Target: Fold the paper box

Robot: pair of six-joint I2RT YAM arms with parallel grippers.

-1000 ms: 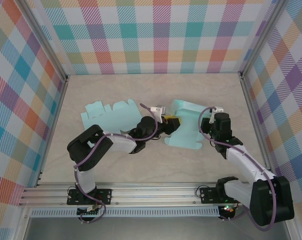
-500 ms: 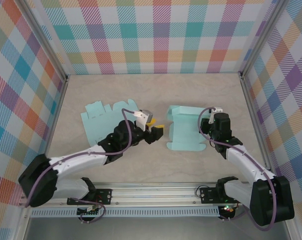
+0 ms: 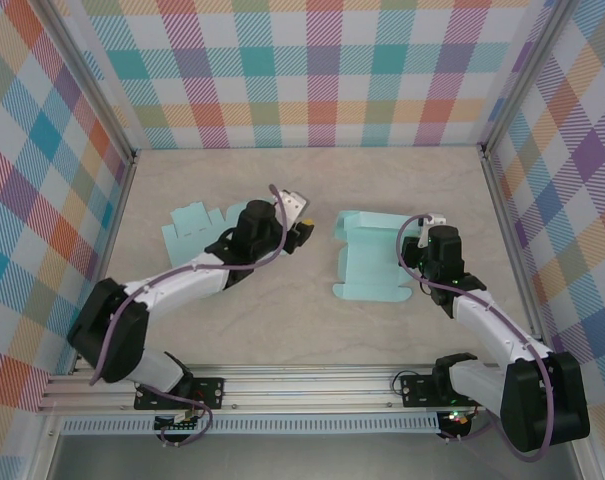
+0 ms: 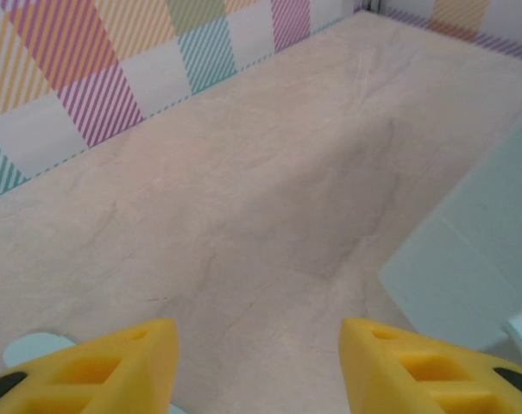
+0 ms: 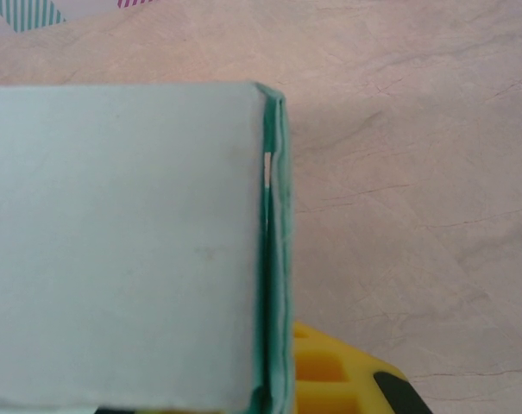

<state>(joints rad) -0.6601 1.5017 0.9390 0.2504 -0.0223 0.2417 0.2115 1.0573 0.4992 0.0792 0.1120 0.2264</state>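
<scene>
We're pulling the L gripper point(image 3: 304, 231) back off the paper box point(image 3: 370, 268), jaws spread & empty. The box is lying mid-table, partly folded, w/ the R gripper point(image 3: 419, 262) pinching its right edge, so we're prob. regrasping for the next flap.

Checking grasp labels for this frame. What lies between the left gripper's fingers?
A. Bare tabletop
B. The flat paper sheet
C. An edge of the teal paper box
A: in the left wrist view the left gripper is open, with bare table between its yellow fingers and the paper box off to one side.
</scene>
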